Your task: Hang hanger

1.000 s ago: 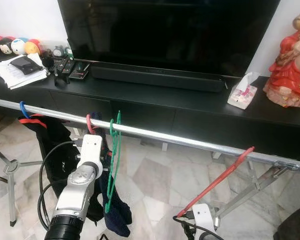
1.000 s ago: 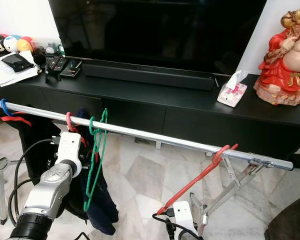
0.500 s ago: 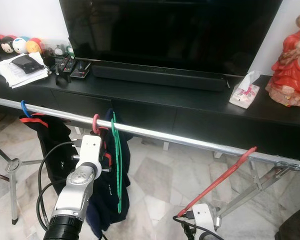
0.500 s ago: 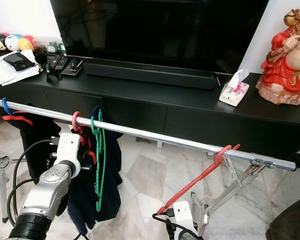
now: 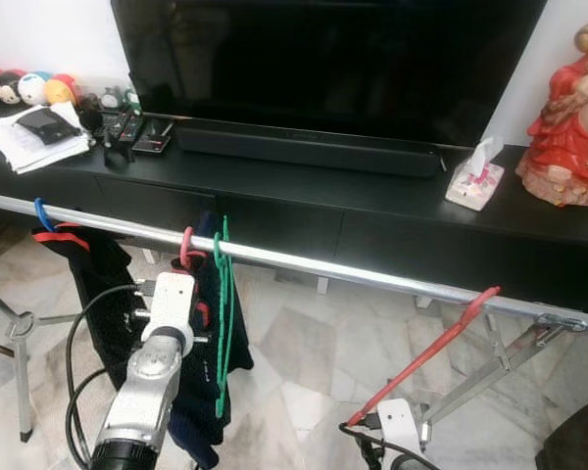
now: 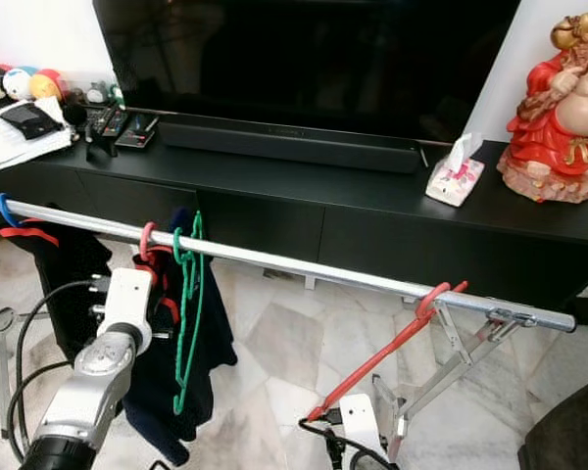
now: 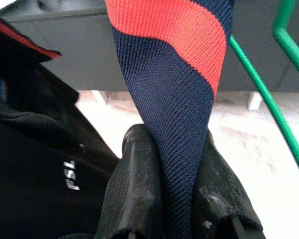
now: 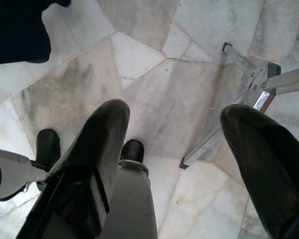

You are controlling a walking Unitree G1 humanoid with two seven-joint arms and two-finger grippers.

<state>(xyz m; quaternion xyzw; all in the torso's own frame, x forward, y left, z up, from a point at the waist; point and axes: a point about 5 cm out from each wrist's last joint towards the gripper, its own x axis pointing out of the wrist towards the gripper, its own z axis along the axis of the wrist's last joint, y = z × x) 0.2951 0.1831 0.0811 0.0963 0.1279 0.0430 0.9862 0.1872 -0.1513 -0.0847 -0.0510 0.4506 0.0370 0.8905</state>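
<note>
White letters "FSL" mark the black garment (image 7: 45,164) at 9 o'clock of the left gripper (image 7: 177,199), which pinches navy-and-red fabric (image 7: 182,99) under the pink hanger (image 5: 186,247) on the rail (image 5: 372,279); the right gripper (image 8: 184,164) gapes wide, holding nothing.

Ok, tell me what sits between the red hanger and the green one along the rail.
Nothing visible does. The red hanger hooks the rail near its right end, and the stretch of rail to the green hanger is bare. The left gripper pinches the navy garment beside the green hanger.
</note>
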